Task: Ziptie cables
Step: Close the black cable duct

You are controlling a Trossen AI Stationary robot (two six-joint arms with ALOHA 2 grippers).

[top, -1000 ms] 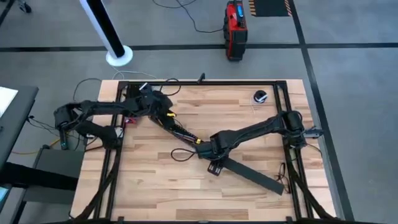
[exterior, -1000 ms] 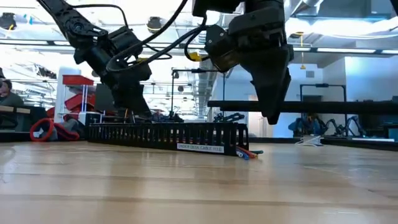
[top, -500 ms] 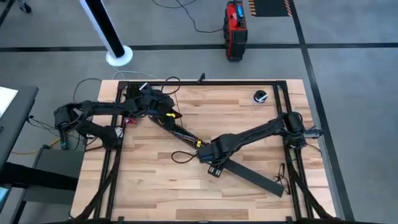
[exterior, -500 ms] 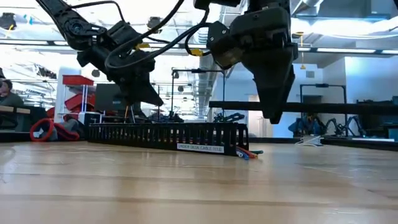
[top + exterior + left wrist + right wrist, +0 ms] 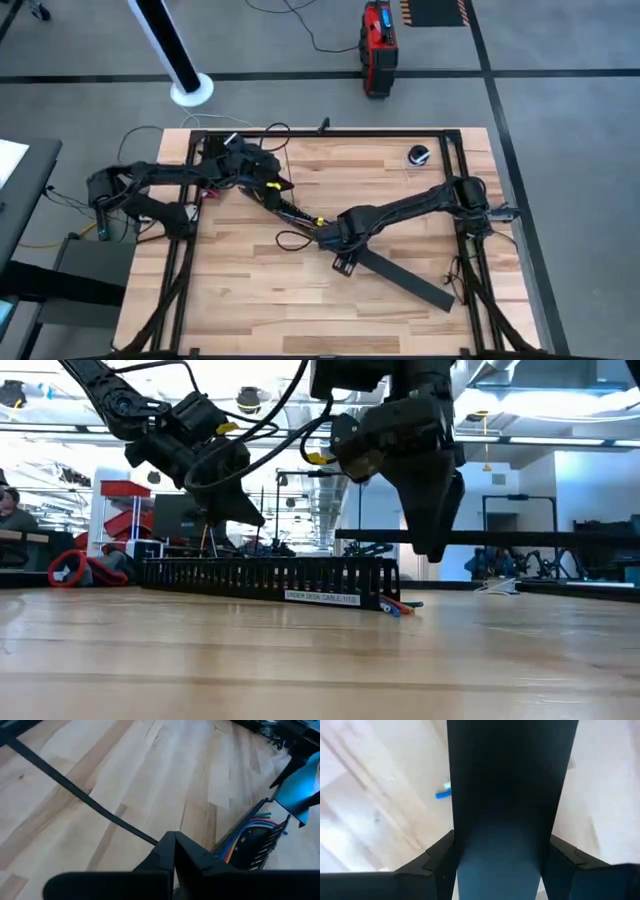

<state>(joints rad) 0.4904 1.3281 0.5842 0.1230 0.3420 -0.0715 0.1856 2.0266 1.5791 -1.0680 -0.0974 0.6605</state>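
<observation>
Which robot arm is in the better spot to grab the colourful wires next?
Probably the left. The left gripper, shut on a black ziptie, sits beside the cables. The right gripper already holds a flat black strip.

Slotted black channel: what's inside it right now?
Coloured cables run inside the channel, their ends poking out at its end. The slotted walls hide how far along they lie.

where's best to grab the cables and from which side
Probably the coloured ends of the cables poking out of the slotted channel: only there are they free of its walls. Come down from above, end effector fingers across the wires. The right end effector hangs nearest, but is shut on the flat black strip; the left one holds a thin black strap.
</observation>
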